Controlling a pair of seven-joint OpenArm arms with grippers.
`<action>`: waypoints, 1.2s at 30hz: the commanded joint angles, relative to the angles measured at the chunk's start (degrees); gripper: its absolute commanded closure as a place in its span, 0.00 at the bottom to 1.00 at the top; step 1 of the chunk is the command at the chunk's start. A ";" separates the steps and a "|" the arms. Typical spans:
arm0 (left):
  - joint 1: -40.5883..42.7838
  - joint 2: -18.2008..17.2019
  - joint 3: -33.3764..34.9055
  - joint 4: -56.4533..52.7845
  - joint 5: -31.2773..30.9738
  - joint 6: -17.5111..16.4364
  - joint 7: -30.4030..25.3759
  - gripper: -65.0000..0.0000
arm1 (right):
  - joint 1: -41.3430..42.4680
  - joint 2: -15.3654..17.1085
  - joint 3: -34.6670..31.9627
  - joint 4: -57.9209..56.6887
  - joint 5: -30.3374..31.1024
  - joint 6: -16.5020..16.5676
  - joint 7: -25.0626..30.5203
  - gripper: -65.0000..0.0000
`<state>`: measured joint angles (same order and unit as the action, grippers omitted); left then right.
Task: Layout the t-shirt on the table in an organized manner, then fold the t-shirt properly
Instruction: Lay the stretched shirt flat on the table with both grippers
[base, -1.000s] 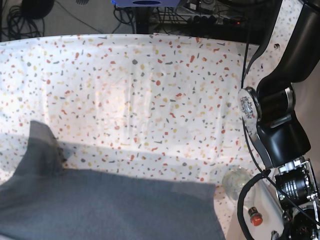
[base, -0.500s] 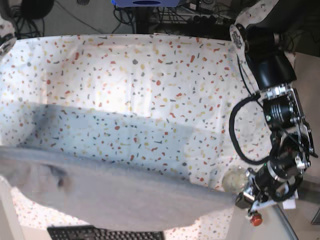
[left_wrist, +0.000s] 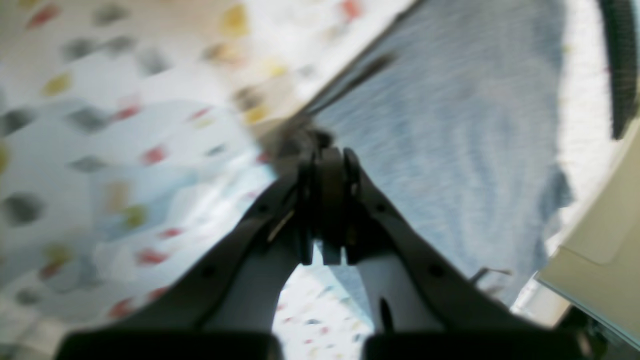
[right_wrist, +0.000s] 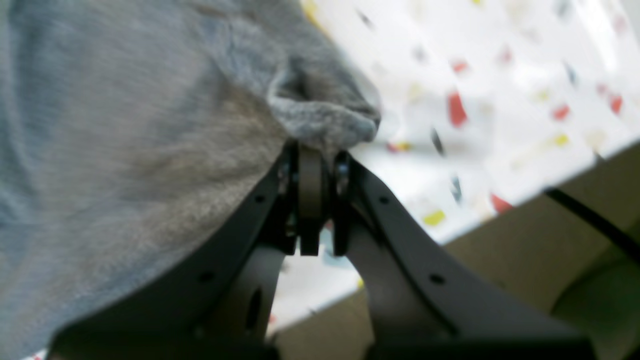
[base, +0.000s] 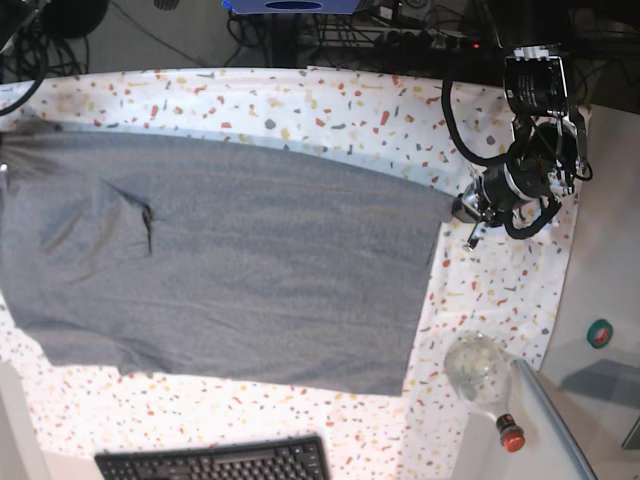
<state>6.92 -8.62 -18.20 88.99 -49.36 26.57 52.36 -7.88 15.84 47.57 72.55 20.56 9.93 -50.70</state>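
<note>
**T-shirt spread across counter, both corners clamped**

A black keyboard (base: 215, 463) is lying at the bottom edge of the base view, with a clear bottle (base: 480, 375) sitting at lower right. The t-shirt (base: 230, 260) is stretching flat over the speckled counter (base: 330, 100), filling the centre and left of the frame. The left end effector (left_wrist: 325, 165) is pinching the shirt's corner at right, jaws fully closed. The right end effector (right_wrist: 312, 150) is gripping a bunched fold, jaws likewise closed.

heather-grey t-shirt (base: 250, 270), white red-orange-yellow-grey flecked table (base: 330, 110)
</note>
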 joint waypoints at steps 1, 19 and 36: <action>-0.37 -0.56 -0.22 0.99 -0.35 -0.68 -0.71 1.00 | -0.25 1.35 0.38 0.46 -0.56 -0.13 1.16 1.00; 11.24 -2.06 -7.87 1.51 -0.61 -0.68 -0.89 1.00 | -3.42 -1.81 -0.06 0.90 -0.56 -0.13 0.89 1.00; 11.41 -2.06 -8.22 1.51 -0.70 -0.68 -0.36 0.79 | -4.47 -3.04 1.09 5.73 -0.56 -0.13 -2.18 0.45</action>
<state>18.31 -9.89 -25.98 89.41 -49.74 26.02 52.25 -12.34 11.79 48.10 77.30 19.66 9.91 -53.52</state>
